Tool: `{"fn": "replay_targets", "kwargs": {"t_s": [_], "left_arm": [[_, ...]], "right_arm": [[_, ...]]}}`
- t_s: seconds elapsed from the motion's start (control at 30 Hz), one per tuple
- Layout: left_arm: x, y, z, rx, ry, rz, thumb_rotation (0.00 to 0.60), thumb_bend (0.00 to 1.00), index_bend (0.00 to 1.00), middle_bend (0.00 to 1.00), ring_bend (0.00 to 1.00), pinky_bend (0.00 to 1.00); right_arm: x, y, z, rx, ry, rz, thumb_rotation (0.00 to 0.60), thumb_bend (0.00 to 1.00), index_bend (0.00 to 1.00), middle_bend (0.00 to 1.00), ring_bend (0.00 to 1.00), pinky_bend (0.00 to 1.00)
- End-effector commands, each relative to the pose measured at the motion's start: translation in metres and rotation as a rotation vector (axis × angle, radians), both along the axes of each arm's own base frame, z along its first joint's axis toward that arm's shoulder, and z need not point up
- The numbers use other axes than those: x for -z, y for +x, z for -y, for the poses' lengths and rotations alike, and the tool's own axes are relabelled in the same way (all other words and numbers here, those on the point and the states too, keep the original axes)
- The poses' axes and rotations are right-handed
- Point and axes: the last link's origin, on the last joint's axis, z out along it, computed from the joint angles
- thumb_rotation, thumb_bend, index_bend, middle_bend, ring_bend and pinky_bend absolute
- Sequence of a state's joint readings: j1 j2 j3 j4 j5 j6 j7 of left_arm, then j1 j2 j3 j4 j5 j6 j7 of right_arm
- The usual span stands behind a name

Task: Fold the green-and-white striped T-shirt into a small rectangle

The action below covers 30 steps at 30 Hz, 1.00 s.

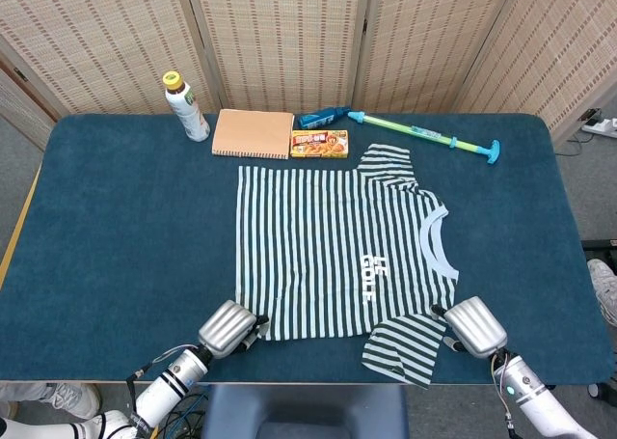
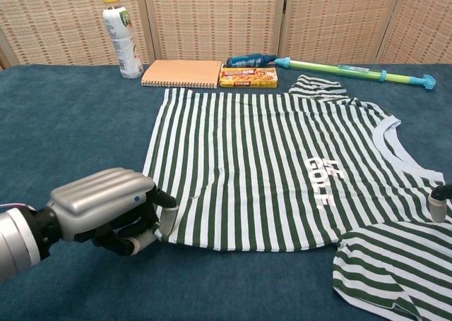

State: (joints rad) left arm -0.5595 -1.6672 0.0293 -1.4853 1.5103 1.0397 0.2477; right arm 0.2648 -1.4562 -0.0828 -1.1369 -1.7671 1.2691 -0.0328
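Left hand point(image 2: 106, 212) pinches the striped T-shirt point(image 1: 333, 256) hem corner; right hand point(image 1: 474, 326), grip unclear, could miss the near sleeve, skewing the fold.

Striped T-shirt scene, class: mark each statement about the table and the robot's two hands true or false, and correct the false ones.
1. The striped T-shirt lies spread flat, not yet folded into a rectangle. True.
2. The left hand is at the shirt's bottom hem corner nearest the robot. True.
3. The right hand hovers above the bottle. False: it is at the near sleeve, by the table's front edge.
4. The notebook lies on top of the shirt. False: it lies beyond the shirt, beside the snack box.
5. The shirt's neckline points toward the robot's right. True.
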Motion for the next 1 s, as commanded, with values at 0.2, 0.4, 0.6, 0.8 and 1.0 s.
{"fn": "replay_targets", "kwargs": {"t_s": [0.2, 0.4, 0.6, 0.8, 1.0], "left_arm": [[0.001, -0.001, -0.001, -0.006, -0.002, -0.003, 0.6, 0.55, 0.62, 0.92, 0.87, 0.98], [0.002, -0.001, -0.002, -0.013, -0.001, -0.003, 0.6, 0.55, 0.62, 0.92, 0.87, 0.98], [0.002, -0.002, -0.002, -0.017, 0.0, -0.002, 0.6, 0.55, 0.62, 0.92, 0.87, 0.98], [0.001, -0.001, -0.001, -0.014, -0.001, 0.005, 0.6, 0.55, 0.62, 0.92, 0.87, 0.98], [0.0, -0.003, -0.002, -0.018, -0.004, 0.008, 0.6, 0.55, 0.63, 0.92, 0.87, 0.98]], "right_arm": [[0.001, -0.004, 0.008, 0.008, -0.002, -0.016, 0.6, 0.16, 0.45, 0.93, 1.0, 1.0], [0.006, -0.004, 0.015, 0.008, 0.004, -0.026, 0.6, 0.17, 0.45, 0.93, 1.0, 1.0], [0.01, 0.001, 0.018, -0.005, 0.009, -0.014, 0.6, 0.22, 0.45, 0.93, 1.0, 1.0], [0.011, 0.005, 0.018, -0.017, 0.015, -0.007, 0.6, 0.35, 0.49, 0.94, 1.0, 1.0], [0.014, 0.004, 0.016, -0.012, 0.031, -0.017, 0.6, 0.45, 0.54, 0.94, 1.0, 1.0]]}}
